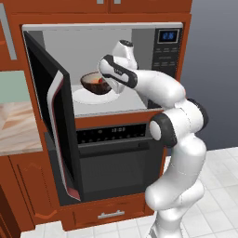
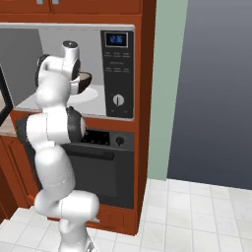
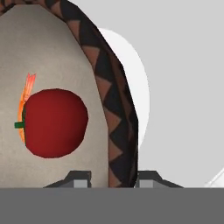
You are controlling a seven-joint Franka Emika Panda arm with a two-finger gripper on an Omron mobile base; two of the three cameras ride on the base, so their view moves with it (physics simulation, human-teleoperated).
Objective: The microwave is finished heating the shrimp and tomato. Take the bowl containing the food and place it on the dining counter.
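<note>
The microwave [image 1: 167,44] stands open, its black door [image 1: 51,116] swung out to the left. Inside, the dark brown bowl [image 1: 92,83] [image 2: 85,80] is over the white round plate [image 1: 86,97]; whether it still touches the plate I cannot tell. In the hand view the bowl's patterned wall [image 3: 118,113] runs between my two fingertips. One tip is inside the rim and one outside, so my gripper [image 3: 113,180] is shut on the rim. The red tomato [image 3: 54,122] lies in the beige inside, with the orange shrimp [image 3: 26,89] tucked behind it. The dining counter is out of view.
A black oven [image 1: 116,158] with a drawer handle sits under the microwave. A marbled counter [image 1: 14,125] lies left of the open door. The microwave's side walls and ceiling close in around my hand. White tiled floor [image 2: 197,211] spreads to the right.
</note>
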